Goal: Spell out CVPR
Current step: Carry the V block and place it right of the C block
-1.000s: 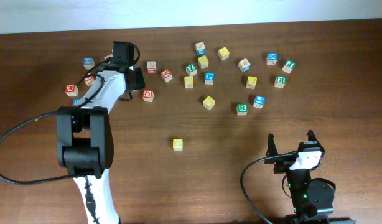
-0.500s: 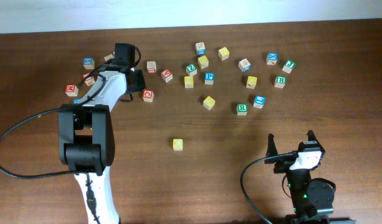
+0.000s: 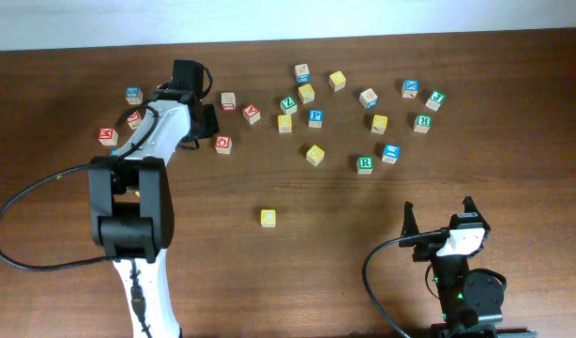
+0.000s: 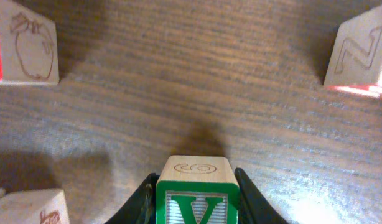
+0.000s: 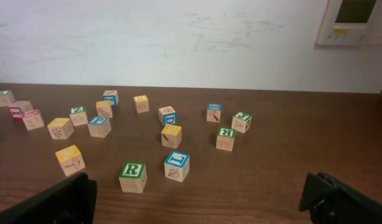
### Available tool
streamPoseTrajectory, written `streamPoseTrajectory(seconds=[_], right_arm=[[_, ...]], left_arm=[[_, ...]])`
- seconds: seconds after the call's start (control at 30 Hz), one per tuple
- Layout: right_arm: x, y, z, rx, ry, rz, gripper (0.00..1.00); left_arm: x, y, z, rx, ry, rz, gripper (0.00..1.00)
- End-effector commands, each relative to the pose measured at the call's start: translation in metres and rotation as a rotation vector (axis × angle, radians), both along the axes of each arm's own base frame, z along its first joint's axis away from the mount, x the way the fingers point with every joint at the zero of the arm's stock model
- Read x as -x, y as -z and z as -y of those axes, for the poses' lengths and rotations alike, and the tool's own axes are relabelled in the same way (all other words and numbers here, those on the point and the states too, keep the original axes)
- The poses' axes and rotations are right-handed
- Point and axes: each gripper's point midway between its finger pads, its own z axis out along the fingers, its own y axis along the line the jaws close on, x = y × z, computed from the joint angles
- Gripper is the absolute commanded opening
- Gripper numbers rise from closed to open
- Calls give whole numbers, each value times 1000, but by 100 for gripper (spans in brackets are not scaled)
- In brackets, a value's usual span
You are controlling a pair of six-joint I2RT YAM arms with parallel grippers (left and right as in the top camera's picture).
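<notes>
left gripper (image 4: pixel 195 202) clamped on the green V cube (image 4: pixel 194 177); a finger presses each side of it, V face toward the wrist camera, wooden top face with a carved mark pointing away; can't tell whether the cube rests on the table (image 4: pixel 191 81) or hangs just above it.
around it in the left wrist view: apple cube (image 4: pixel 29 46) up-left with a red side face; a cube with an outlined Z or N (image 4: pixel 359 53) up-right; another wooden cube (image 4: pixel 32 208) at the bottom-left corner; none of them touches the V cube.
overhead: left arm reaches into the far-left cluster; its fingers and the V cube are hidden under the wrist there.
yellow cube (image 3: pixel 268 218) with a faint letter sits alone mid-table, well apart from the left gripper and from the other blocks.
blue P cube (image 3: pixel 315 117) is in the far scatter, between a yellow-faced and a green-faced neighbour, well to the right of the left wrist.
green R cube (image 3: pixel 365 164) sits on the near edge of that scatter, just beside a blue-faced cube; it is ahead of the right gripper (image 3: pixel 438 218), left of centre in the right wrist view, well apart from it.
right gripper fingers spread wide with nothing between them; parked at the near-right of the table.
</notes>
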Motion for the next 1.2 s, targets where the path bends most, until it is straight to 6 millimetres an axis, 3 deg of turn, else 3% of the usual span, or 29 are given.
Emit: streamPoseTrajectory(seconds=[0.0, 0.1, 0.17, 0.27, 0.33, 0.47, 0.57, 0.6, 0.67, 0.73, 0.83, 0.9, 0.93, 1.03, 1.17], right_arm=[[0, 3, -1, -3, -2, -7, 98], [0, 3, -1, -3, -2, -7, 98], [0, 3, -1, -3, -2, -7, 98], [0, 3, -1, -3, -3, -7, 98], [0, 3, -1, -3, -2, -7, 98], [0, 3, -1, -3, -2, -7, 98], [0, 3, -1, -3, -2, -7, 98], [0, 3, -1, -3, -2, -7, 98], [0, 3, -1, -3, -2, -7, 98], [0, 3, -1, -3, -2, -7, 98], [0, 3, -1, -3, -3, -7, 98], [0, 3, -1, -3, -2, -7, 98], [0, 3, -1, -3, -2, -7, 98], [0, 3, -1, -3, -2, -7, 98], [0, 3, -1, -3, -2, -7, 98]], left_arm=[[-8, -19, 1, 4, 5, -11, 23], [-11, -56, 2, 8, 6, -22, 23], [-10, -83, 17, 83, 35, -29, 25], [12, -115, 75, 416, 145, -106, 24], [46, -126, 107, 623, 177, -239, 22], [97, -121, 132, 598, 202, -441, 18], [140, -112, 154, 433, 266, -570, 20], [158, -110, 167, 361, 313, -612, 10], [179, -106, 182, 240, 389, -641, 9], [203, -96, 197, 148, 460, -684, 10], [237, -72, 204, 94, 497, -787, 8], [247, -51, 210, 87, 494, -801, 9], [243, -40, 215, 94, 457, -773, 9], [229, -30, 224, 119, 400, -705, 8], [220, -9, 206, 14, 291, -651, 8]])
